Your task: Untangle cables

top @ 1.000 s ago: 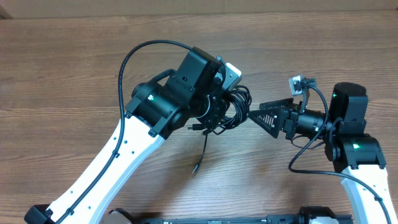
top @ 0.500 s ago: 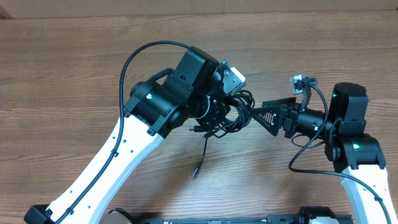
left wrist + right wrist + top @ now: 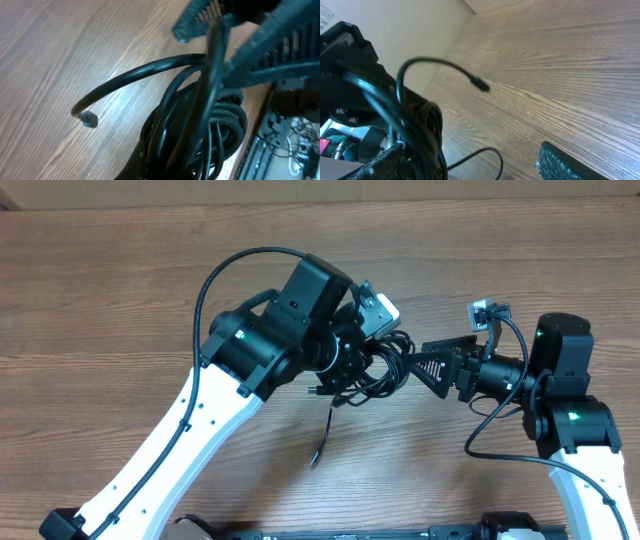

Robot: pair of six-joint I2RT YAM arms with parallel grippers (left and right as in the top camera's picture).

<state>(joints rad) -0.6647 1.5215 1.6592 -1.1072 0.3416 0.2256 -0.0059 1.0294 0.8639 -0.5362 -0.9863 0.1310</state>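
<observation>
Black cables (image 3: 385, 365) are hanging in a tight clump above the middle of the tabletop (image 3: 120, 280), pinched by the left gripper (image 3: 362, 358), whose jaws are clamping down narrow on the bundle. One strand is trailing (image 3: 326, 430) from the clump toward the wood below. Another free end with a small plug (image 3: 88, 119) is arching out to the side in the left wrist view.

The right gripper (image 3: 415, 364) is standing with its jaws wide, holding nothing. It is pointing straight at the clump from the robot's right, with its tips just at the outer loops. In the right wrist view one finger (image 3: 385, 161) is sitting against the coil, though I cannot tell whether any loop is lying between the jaws.

By my reading, the step in hand is the second grasp: one arm is anchoring the knot while the other is lining up to take a strand. The next move is calling for the right jaws to be closing on a single outer loop or the free plug end, not the whole bundle, and then drawing it away from the anchored side.
</observation>
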